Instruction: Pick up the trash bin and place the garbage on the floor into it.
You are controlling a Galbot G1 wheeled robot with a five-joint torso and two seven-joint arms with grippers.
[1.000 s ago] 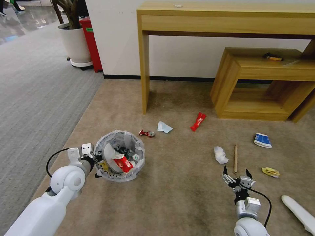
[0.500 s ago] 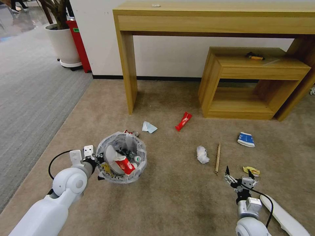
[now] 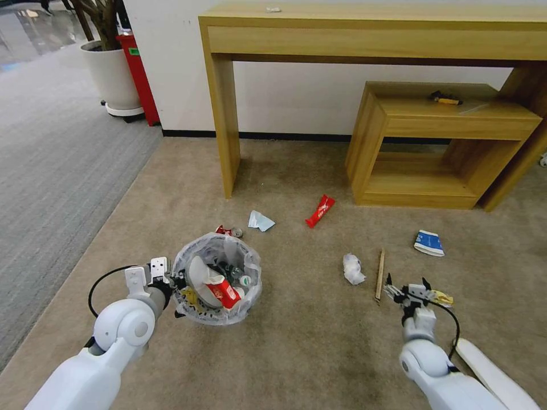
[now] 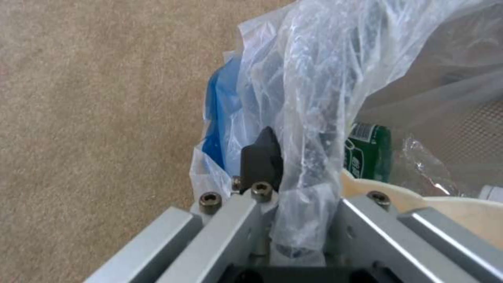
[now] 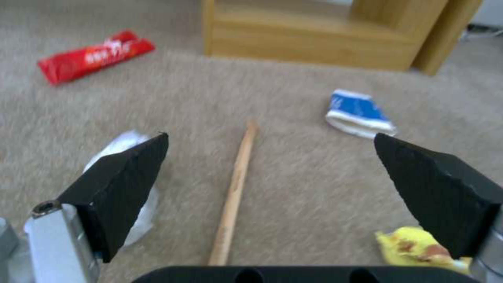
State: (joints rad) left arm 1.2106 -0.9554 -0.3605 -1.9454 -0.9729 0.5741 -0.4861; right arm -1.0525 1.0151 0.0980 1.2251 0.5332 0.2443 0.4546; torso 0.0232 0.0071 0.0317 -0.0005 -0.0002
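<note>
R gripper (image 3: 408,285) moved fwd, jaws open, near yellow wrapper (image 3: 441,296) at 3; L gripper (image 3: 176,283) still pinches trash bin (image 3: 217,278) rim.

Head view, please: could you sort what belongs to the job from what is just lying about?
Job: trash bin clamped by the left gripper; open right gripper; paper wad, wooden stick, yellow wrapper, carton, red wrapper.

Lying about: plant pot, red box, wooden tables.
</note>
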